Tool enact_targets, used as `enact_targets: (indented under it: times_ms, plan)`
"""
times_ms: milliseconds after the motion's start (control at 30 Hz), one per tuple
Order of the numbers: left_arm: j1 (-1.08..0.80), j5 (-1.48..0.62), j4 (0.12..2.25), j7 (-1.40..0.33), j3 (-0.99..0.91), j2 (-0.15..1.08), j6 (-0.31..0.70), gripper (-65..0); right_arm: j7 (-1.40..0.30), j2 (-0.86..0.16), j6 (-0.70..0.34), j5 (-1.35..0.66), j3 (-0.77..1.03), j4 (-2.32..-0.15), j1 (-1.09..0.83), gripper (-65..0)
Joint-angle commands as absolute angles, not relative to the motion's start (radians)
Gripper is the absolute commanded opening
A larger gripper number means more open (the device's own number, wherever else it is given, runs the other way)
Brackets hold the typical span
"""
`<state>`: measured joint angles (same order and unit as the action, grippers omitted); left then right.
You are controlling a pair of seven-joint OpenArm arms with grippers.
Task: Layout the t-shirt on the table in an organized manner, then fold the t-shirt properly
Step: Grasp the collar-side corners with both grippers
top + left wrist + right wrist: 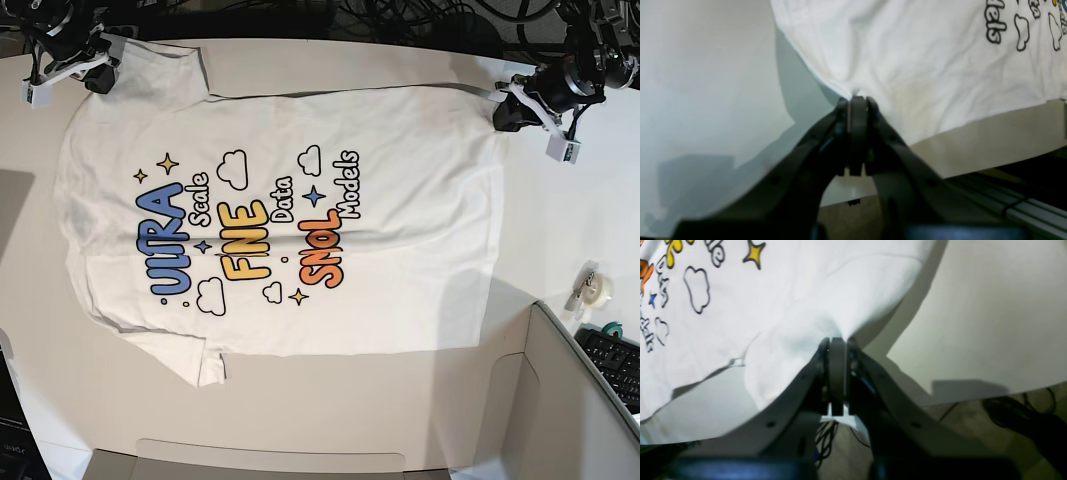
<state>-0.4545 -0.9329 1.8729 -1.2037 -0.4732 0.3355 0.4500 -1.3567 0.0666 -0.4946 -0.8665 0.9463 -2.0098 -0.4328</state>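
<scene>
Base view shows the whole printed T-shirt (400, 220) across the table (290, 410); wrist views show parts, but reveal left gripper (858, 100) and right gripper (836, 341) pinching its fabric.

Table (330, 408): off-white, smooth, matte; t-shirt (400, 280) lies on it, print up, w/ shadows alongside; roll of tape (597, 290) nr edge.

end effector (836, 341) pinching white printed t-shirt (773, 296)
</scene>
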Motion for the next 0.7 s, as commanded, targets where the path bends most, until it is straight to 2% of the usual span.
enact_targets:
  times_ms: [0, 200, 367, 667]
  plan:
    - [-0.450, -0.949, 1.890, -1.193, -0.484, 0.349, 0.456, -64.7, -1.349, 0.059, -0.492, -0.901, 0.951, -2.028, -0.450, -65.0]
    - [-0.450, -0.957, 1.899, -1.193, -0.496, 0.351, 0.458, -64.7, -1.349, 0.033, -0.492, -1.027, 0.951, -2.032, -0.464, -65.0]
    - [-0.449, -1.075, 1.911, -1.193, -0.498, 0.351, 0.458, -64.7, -1.351, 0.001, -0.492, -1.138, 0.951, -2.032, -0.466, -65.0]
    - [-0.338, -1.142, 1.903, -1.194, -0.495, 0.344, 0.458, -64.7, -1.349, 0.005, -0.492, -1.153, 0.947, -2.032, -0.332, -65.0]
